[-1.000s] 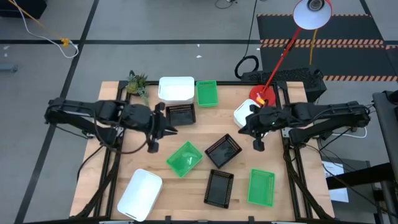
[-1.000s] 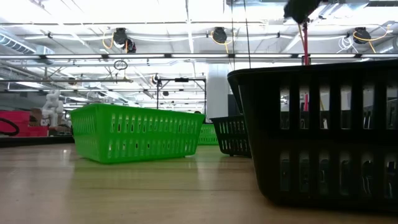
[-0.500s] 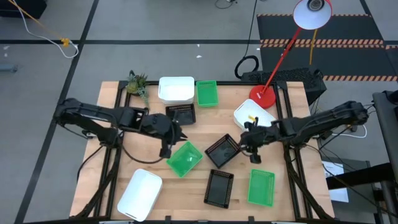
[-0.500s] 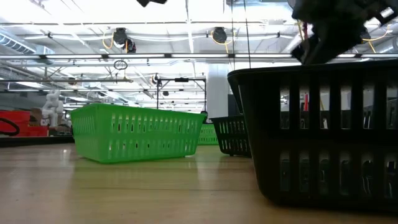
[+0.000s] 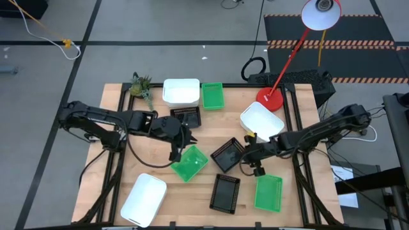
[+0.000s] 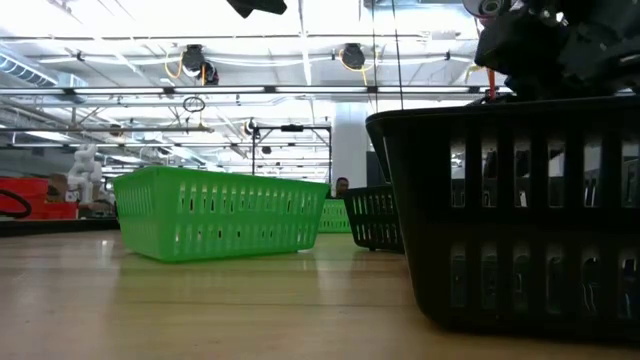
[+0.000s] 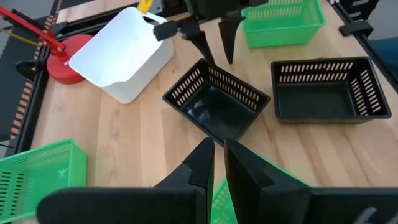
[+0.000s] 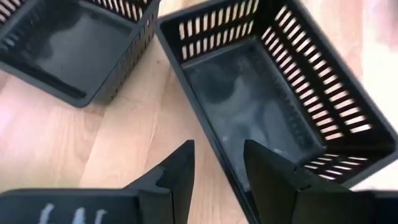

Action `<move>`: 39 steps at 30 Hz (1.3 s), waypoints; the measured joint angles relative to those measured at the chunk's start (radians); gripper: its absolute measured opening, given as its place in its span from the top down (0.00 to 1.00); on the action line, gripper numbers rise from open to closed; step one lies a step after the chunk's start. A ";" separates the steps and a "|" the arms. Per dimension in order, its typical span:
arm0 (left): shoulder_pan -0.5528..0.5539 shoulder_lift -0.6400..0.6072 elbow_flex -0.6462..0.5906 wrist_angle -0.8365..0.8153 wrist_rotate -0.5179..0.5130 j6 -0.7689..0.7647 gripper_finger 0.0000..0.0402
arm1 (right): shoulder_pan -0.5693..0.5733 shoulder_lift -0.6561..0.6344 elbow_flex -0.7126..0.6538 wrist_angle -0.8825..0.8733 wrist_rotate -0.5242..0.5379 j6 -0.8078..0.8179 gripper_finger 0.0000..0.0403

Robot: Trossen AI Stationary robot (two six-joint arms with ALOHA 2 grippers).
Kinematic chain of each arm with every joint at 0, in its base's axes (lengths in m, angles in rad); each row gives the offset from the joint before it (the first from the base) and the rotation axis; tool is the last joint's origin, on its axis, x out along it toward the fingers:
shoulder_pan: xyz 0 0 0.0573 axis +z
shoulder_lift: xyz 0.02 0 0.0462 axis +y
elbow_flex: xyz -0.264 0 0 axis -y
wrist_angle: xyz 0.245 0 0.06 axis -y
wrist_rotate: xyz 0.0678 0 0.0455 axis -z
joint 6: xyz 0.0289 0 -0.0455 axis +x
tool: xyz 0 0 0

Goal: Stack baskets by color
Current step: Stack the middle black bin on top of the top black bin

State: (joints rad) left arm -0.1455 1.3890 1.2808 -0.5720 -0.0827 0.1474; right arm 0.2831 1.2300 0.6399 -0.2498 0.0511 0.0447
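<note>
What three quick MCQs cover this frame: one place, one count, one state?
1. Where is the right tool?
A. over the red round lamp base
B. beside the tilted black mesh plastic basket at mid-table
C. off the table

2. How many bright green mesh plastic baskets are there?
A. one
B. two
C. three

3. How do the right tool's fingers stand?
A. apart, holding nothing
C. shut on a white tray
B. out of view

Key: 1 B, it hangs next to the tilted black mesh plastic basket; 2 C, the high view shows three; 3 A, the right wrist view shows a gap between the fingers.
</note>
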 joint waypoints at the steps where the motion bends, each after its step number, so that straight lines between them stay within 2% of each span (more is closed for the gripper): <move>1: 0.000 -0.001 0.000 0.000 0.001 0.000 0.90 | 0.001 0.009 0.000 0.000 0.000 -0.006 0.68; 8: 0.000 0.013 0.000 0.000 0.002 -0.001 0.90 | -0.001 0.057 0.000 0.000 0.017 -0.068 0.76; 17: 0.000 0.042 0.002 0.050 0.003 0.001 0.90 | -0.003 0.089 0.000 0.023 0.033 -0.147 0.98; 23: 0.000 0.063 0.000 0.114 0.003 0.005 0.90 | -0.003 0.084 0.005 0.054 0.062 -0.144 0.95; 30: -0.001 0.106 0.000 0.185 0.004 -0.004 0.89 | -0.002 0.073 0.064 0.051 0.124 -0.123 0.98; 34: -0.001 0.135 -0.001 0.203 0.004 -0.031 0.81 | -0.002 0.073 0.111 0.036 0.200 -0.107 0.97; 39: -0.002 0.186 0.001 0.262 0.005 -0.045 0.63 | -0.003 0.073 0.157 0.030 0.264 -0.111 0.98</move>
State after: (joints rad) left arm -0.1473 1.5751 1.2814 -0.3104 -0.0781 0.1021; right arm 0.2806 1.3029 0.7969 -0.2199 0.3151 -0.0661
